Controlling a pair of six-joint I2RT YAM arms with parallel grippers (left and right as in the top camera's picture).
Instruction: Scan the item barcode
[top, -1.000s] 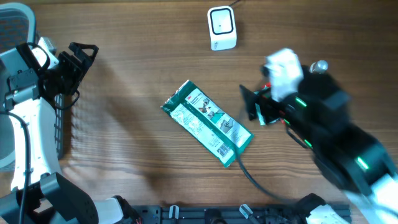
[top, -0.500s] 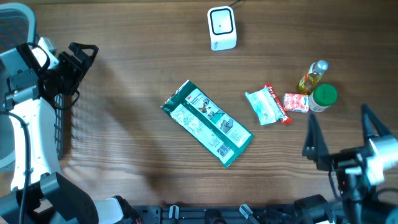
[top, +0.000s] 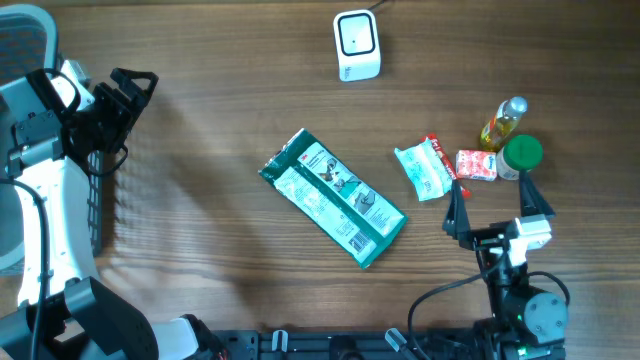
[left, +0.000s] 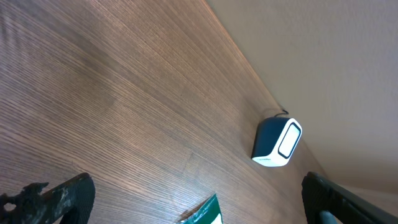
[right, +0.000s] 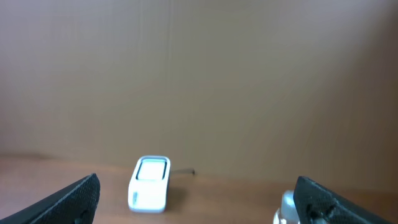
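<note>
A flat green packet (top: 335, 198) lies slantwise in the middle of the wooden table; only its corner (left: 205, 215) shows in the left wrist view. The white barcode scanner (top: 357, 45) stands at the far edge, window up, and shows as scanner (left: 278, 142) and scanner (right: 150, 183) in the wrist views. My right gripper (top: 497, 212) is open and holds nothing, just in front of the small items at the right. My left gripper (top: 133, 84) is open and holds nothing at the far left, well away from the packet. Both wrist views show wide-apart fingers (left: 59, 199) (right: 71, 199).
At the right lie a white-green sachet (top: 425, 170), a red packet (top: 476, 165), a small yellow bottle (top: 503, 122) and a green-capped jar (top: 522, 153). A blue-grey mesh basket (top: 96, 200) stands along the left edge. The scanner's cable runs off the far edge.
The right arm has drawn back from over the small items to the front right, uncovering them. The left arm and the green packet have not moved.
</note>
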